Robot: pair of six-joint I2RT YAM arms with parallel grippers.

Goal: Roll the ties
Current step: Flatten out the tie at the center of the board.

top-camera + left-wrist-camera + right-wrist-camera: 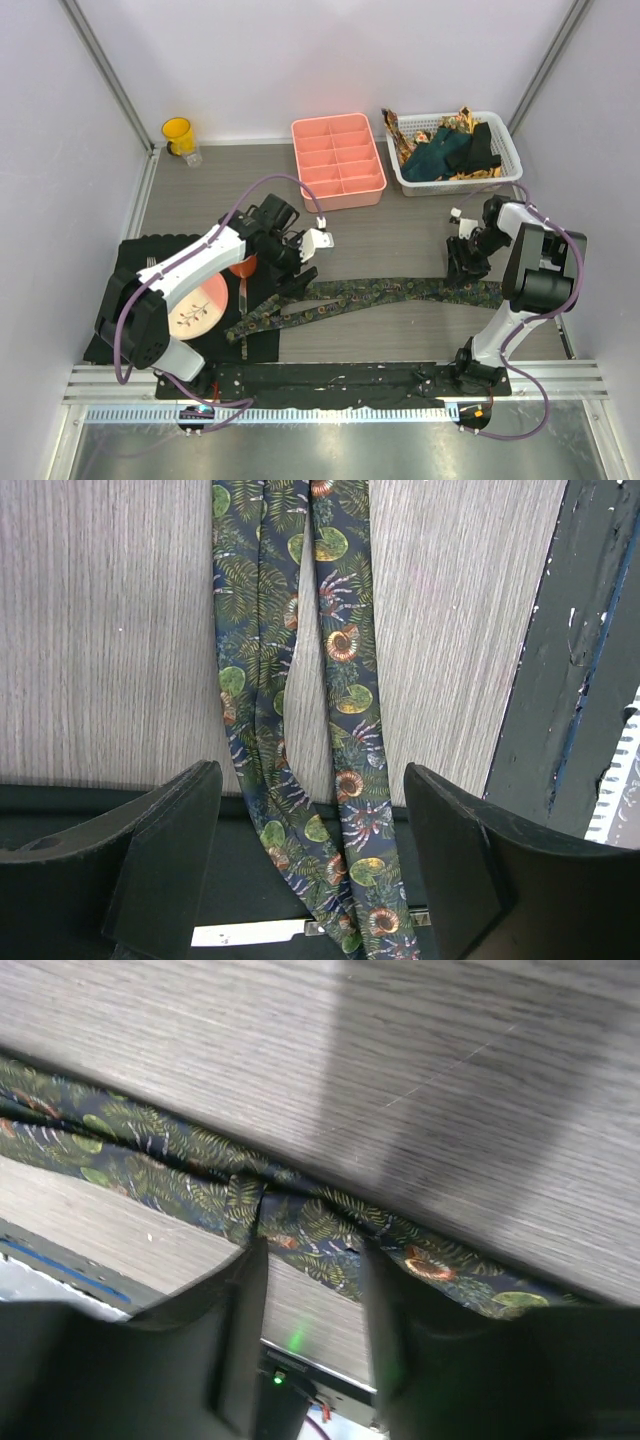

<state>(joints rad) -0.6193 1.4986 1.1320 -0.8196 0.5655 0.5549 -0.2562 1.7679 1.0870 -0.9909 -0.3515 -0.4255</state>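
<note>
Left gripper (296, 278) hangs wide open over the patterned tie (380, 294), a jaw on either side of the doubled strip where it crosses onto the black placemat (130, 265). The tie lies stretched across the bench (400, 225) to the right gripper (308, 1250), which is half-closed with its tips on the fabric; pinching or just resting, cannot tell. More ties (450, 150) are heaped in the white basket (508, 160) at back right.

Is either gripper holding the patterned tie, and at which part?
The left gripper stands open astride the patterned tie, holding nothing. The right gripper sits at the tie near its right end; whether it grips cannot be told.
</note>
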